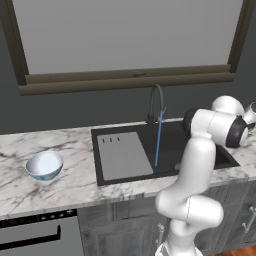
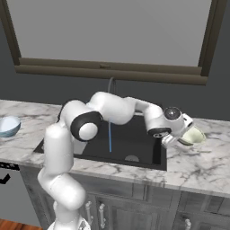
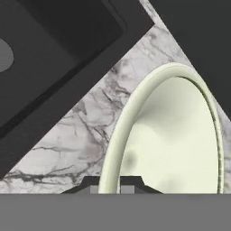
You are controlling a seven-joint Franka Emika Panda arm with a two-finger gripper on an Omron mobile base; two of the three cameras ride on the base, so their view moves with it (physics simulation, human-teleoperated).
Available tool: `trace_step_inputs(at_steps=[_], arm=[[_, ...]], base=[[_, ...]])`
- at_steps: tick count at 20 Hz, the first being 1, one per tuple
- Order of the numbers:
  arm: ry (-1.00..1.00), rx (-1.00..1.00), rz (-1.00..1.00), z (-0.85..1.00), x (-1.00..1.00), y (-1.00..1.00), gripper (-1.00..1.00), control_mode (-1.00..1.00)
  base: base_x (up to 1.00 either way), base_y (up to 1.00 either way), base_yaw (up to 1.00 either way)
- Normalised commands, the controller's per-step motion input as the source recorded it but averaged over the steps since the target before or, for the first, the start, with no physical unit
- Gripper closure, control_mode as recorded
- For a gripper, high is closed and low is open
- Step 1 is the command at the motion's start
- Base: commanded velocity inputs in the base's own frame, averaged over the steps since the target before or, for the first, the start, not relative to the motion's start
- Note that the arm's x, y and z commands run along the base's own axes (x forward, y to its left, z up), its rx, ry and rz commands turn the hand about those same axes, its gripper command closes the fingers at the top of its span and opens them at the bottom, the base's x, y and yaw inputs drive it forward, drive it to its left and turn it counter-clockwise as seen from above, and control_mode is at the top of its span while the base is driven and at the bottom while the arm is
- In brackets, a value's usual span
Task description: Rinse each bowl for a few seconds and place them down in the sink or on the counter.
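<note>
The pale yellow-green bowl [image 3: 173, 135] is pinched at its rim by the gripper [image 3: 109, 184], one finger set on each side of the wall, so that it is carried tilted over the desk [image 2: 202, 166] just right of the sink [image 2: 134, 134]. A thin stream of water [image 1: 158, 140] is seen falling from the faucet [image 1: 156, 102] into the basin; the tap has evidently been left running for rinsing. The blue-and-white bowl [image 1: 44, 165] rests upright on the desk well left of the sink, judged yet to be handled.
</note>
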Motion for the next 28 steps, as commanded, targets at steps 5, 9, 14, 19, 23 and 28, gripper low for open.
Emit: trace_step_inputs(at_steps=[5,9,14,19,23,28], arm=[[-0.19,-0.19,0.14,0.42,-0.44,0.52,1.0,-1.0],[-0.07,-0.11,0.2,0.37,-0.18,0.33,1.0,-1.0],[0.04,-0.07,0.14,0.38,0.0,0.13,1.0,-1.0],[0.09,-0.09,0.11,0.5,0.0,0.1,1.0,-1.0],[0.12,-0.13,0.12,0.58,0.0,0.22,1.0,-1.0],[0.17,-0.11,0.14,0.63,0.0,0.18,1.0,-1.0]], base=[[0.0,0.0,0.0],[0.0,0.0,0.0],[0.0,0.0,0.0],[0.0,0.0,0.0],[0.0,0.0,0.0],[0.0,0.0,0.0]])
